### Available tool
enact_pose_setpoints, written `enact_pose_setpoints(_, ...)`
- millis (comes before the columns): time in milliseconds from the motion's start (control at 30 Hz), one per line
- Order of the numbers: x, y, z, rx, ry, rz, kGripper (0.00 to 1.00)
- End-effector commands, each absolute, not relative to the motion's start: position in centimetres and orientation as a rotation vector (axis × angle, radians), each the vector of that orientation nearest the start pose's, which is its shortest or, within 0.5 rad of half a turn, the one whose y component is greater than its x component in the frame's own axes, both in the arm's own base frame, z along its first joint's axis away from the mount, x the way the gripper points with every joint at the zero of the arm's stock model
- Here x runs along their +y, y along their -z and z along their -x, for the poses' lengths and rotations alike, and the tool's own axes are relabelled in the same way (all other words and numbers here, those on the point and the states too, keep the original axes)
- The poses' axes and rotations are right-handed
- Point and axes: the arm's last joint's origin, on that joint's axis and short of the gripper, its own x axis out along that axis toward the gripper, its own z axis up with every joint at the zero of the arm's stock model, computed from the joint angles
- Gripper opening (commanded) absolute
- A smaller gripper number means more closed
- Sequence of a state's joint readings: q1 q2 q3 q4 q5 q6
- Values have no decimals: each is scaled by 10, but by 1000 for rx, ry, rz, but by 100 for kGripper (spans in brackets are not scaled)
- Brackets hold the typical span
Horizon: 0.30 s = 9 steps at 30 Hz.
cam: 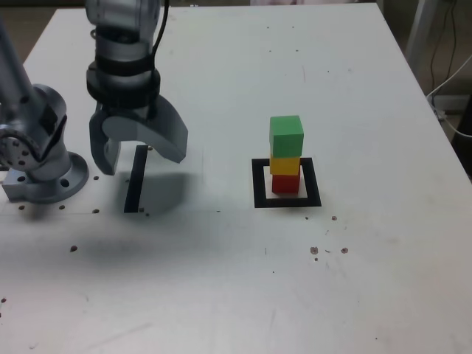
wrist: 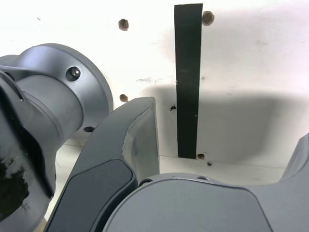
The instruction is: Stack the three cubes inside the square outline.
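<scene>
Exterior view is showing you the stack first: the red cube (cam: 286, 183) is sitting inside the square outline (cam: 258, 184), the yellow cube (cam: 285, 164) is resting on it, and the green cube (cam: 286, 135) is topping the column. All three are standing on the white patch within the black tape border, and the green one is looking slightly turned against the two beneath it — not enough, by my reading, to threaten the tower. Judging from that, the stacking itself is looking done.

Moving outward, the gripper (cam: 137, 156) is hanging well apart from the tower, toward the exterior view's left, over the straight black tape strip (cam: 136, 181) on the white table (cam: 221, 280). Its jaws are standing wide apart and carrying nothing, which fits a released load and a parking spot clear of the cubes, so that no stray swing is knocking them.

In the wrist view you are looking down past the jaws at that same strip, with the arm's grey base (cam: 44, 173) just beside it — the cubes are not appearing in that view at all.
</scene>
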<state>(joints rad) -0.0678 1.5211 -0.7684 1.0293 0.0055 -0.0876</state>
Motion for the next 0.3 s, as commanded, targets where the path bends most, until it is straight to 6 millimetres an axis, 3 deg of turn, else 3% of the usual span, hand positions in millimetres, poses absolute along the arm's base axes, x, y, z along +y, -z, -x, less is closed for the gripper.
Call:
enact_pose_setpoints(0, -10, -227, -154, 1786, -28, 4, 99)
enact_pose_setpoints(267, -10, -227, -151, 1791, -27, 6, 99)
